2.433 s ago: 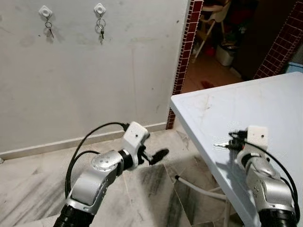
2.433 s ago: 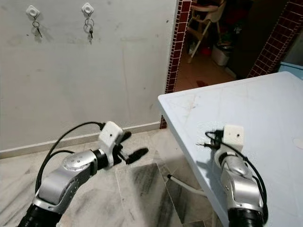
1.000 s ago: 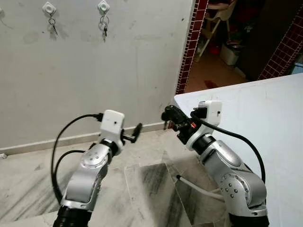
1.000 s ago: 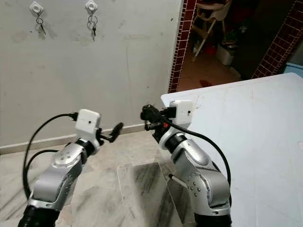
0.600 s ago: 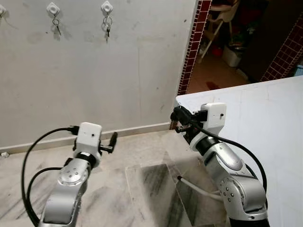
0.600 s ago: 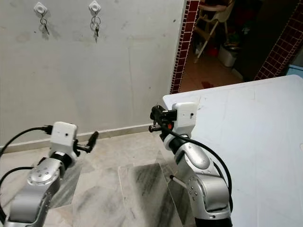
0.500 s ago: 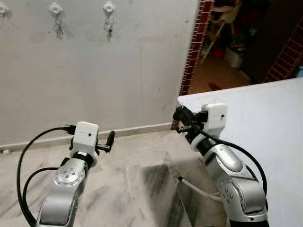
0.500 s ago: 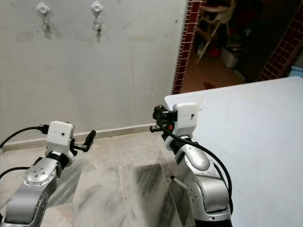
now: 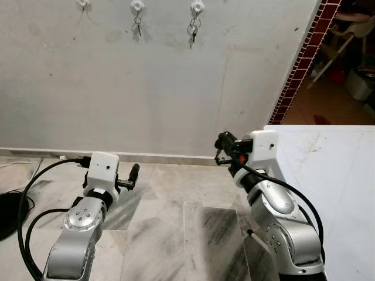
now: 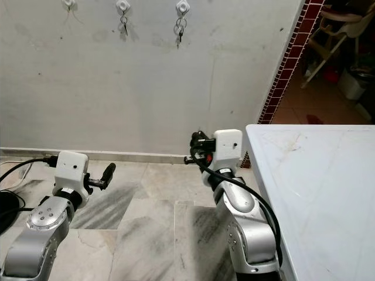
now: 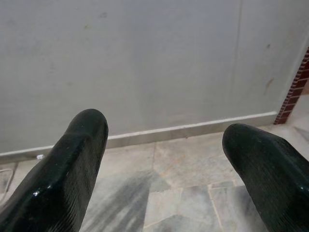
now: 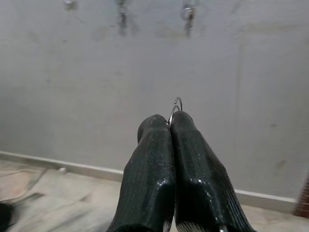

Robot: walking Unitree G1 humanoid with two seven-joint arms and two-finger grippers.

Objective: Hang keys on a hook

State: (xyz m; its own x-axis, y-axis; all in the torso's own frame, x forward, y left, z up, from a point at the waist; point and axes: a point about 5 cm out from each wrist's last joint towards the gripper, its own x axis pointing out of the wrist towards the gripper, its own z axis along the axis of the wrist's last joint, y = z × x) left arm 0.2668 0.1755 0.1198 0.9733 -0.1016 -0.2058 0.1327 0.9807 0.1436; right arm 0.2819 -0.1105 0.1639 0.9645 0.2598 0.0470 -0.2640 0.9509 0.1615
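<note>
Now the right end effector [image 12: 170, 126], pinched shut on the key ring [image 12: 176, 104], sits well below the free hook [image 9: 82, 3], up-left; left end effector [image 11: 164, 145] gapes empty.

Key ring [image 12: 176, 106] mostly hidden btwn right claw [image 12: 170, 126] fingers.

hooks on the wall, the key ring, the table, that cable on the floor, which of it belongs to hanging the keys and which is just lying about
Belongs to the job:
- key ring pinched in the right gripper
- bare hook on the wall
- two hooks already holding keys

Just lying about:
- white table
- black cable on the floor
- left gripper, open, idle
</note>
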